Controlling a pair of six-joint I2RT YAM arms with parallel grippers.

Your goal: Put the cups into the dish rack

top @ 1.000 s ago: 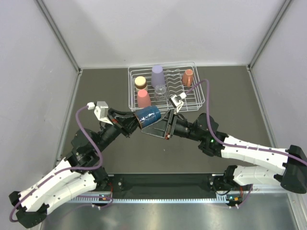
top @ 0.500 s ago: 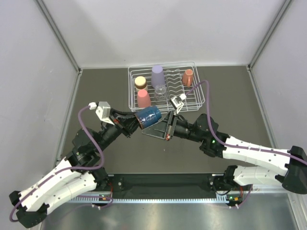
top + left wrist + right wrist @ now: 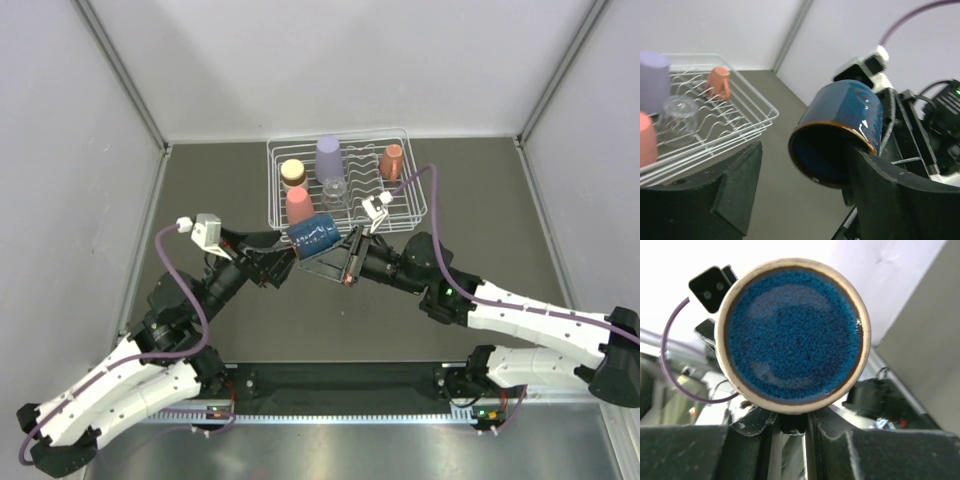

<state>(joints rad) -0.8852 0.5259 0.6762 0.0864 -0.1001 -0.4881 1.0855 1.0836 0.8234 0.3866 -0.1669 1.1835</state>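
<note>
The dark blue handled mug hangs on its side above the table, just in front of the dish rack. My right gripper is shut on it from the right. In the right wrist view the mug's base fills the frame, and the gripper pinches a dark part below it. My left gripper is open; the mug's mouth faces it, close by the right finger. In the rack stand a lavender tumbler, a shiny cup, a salmon-pink mug and a pink tumbler.
Another cup with a tan top stands at the rack's left end. The white wire rack sits at the back of the dark table. Grey walls close in both sides and the back. Purple cables loop off both wrists.
My left gripper has opened and let go of the blue mug. The right gripper closed on it and carried it slightly down, toward the rack.
</note>
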